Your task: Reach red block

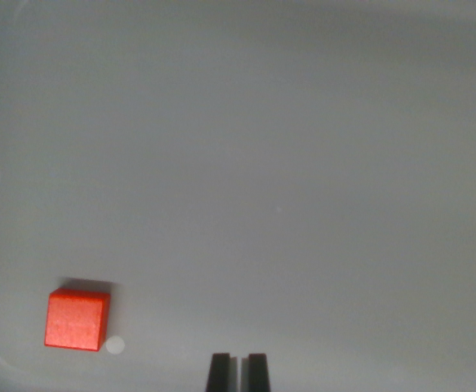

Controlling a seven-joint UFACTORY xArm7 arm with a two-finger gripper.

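The hand (238,371) is hanging empty above the table (286,163), its two dark fingertips nearly pressed together. The red block (76,319) is sitting well off toward the wrist view's left of it. It looks light, rigid and smooth-sided; opposite flat faces suit gripping.

Plain grey table surface (286,163), matte and uniform, carrying one red block (76,319) flat near the wrist view's lower left, a small pale round spot (116,345) just off its lower right corner.
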